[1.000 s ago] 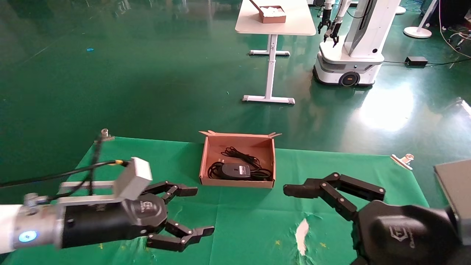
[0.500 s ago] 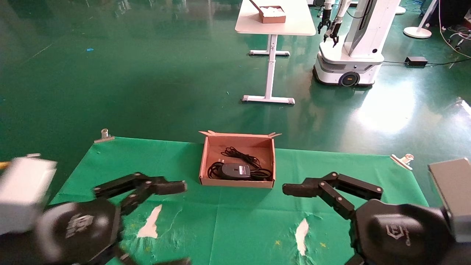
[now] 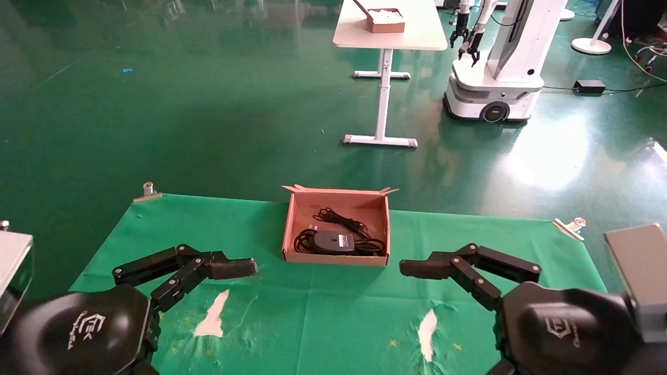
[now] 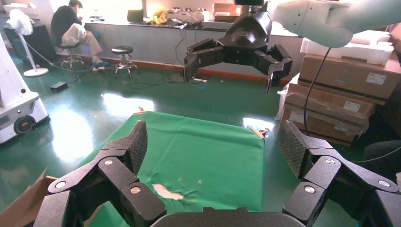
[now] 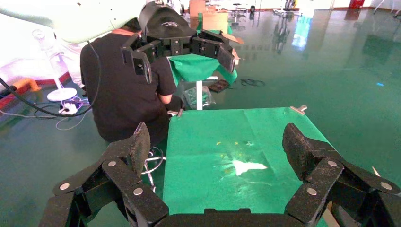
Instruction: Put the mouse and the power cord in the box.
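- Left end effector (image 3: 229,291): nearest the camera, low at the near left over the green-covered counter (image 3: 333,323). Fingers spread wide, nothing between them. Only one finger shows in the head view; the other is cut off by the lower edge. In its own wrist view (image 4: 213,146) both textured pads stand well apart.
- Right end effector (image 3: 417,297): near right, mirroring the left. Fingers spread wide and empty in its wrist view (image 5: 215,142). In the head view only one finger is seen; the other lies out of the picture.
- Counter cloth: green, with two pale worn patches near the front edge, metal clips at its far corners.
- The box (image 3: 292,229): shallow brown cardboard tray, low walls, small flaps at the far corners. It sits on the cloth at the middle of the counter's far edge, between and beyond the two end effectors, apart from both.
- The mouse (image 3: 333,241): black oval, white label facing up, lying inside the box toward its near wall.
- The power cord (image 3: 370,246): black loops inside the box, beside and partly under the mouse. Thicker cord and thin mouse cable tangle together, so which strand is which is hard to make out.
- Beyond the counter: glossy green floor, a white table (image 3: 390,31) carrying a small brown carton, and a white wheeled robot (image 3: 495,67).
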Robot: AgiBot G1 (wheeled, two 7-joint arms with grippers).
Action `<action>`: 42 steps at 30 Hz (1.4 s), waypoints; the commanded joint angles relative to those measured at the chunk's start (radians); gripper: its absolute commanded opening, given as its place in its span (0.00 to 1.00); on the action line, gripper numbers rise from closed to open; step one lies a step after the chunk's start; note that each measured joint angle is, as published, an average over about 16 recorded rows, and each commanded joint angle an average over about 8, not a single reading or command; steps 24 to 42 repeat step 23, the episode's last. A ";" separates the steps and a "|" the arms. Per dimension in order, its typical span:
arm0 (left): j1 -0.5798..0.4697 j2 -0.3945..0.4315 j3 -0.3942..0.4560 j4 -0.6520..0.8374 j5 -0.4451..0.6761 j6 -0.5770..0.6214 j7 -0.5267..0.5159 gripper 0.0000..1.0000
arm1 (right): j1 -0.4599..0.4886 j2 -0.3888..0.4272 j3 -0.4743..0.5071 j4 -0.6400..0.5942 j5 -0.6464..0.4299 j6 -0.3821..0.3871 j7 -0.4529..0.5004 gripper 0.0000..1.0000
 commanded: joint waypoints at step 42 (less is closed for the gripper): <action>-0.012 0.009 0.019 0.012 0.022 -0.015 -0.006 1.00 | 0.001 -0.001 -0.001 -0.001 -0.001 0.001 0.000 1.00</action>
